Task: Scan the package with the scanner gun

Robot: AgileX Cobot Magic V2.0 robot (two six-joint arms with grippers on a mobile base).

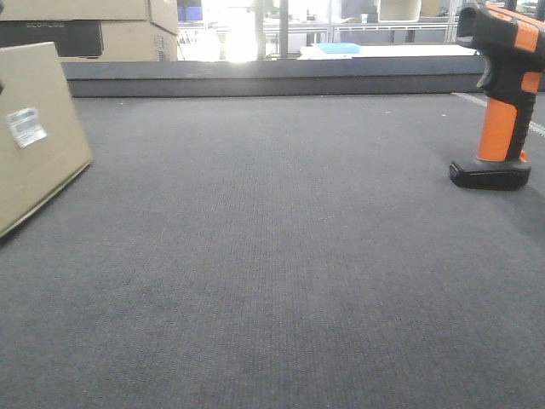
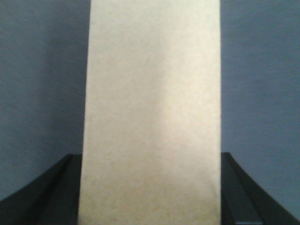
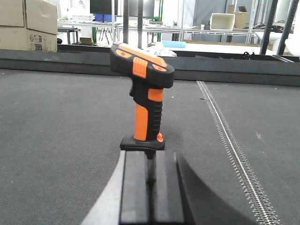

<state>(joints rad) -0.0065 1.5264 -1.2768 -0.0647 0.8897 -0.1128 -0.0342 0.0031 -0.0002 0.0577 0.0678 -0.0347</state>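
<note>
1. The left gripper is showing black wedge-shaped fingers on either side of the package.
2. The right gripper is showing two flat black fingers with a pale grey flank.

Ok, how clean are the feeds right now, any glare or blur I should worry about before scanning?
Front view: bright patch at top is blown out white, but package and scanner gun are evenly lit; label text too small to read. Left wrist view: package soft, out of focus, no label showing. Right wrist view: scanner gun sharp, no glare.
</note>
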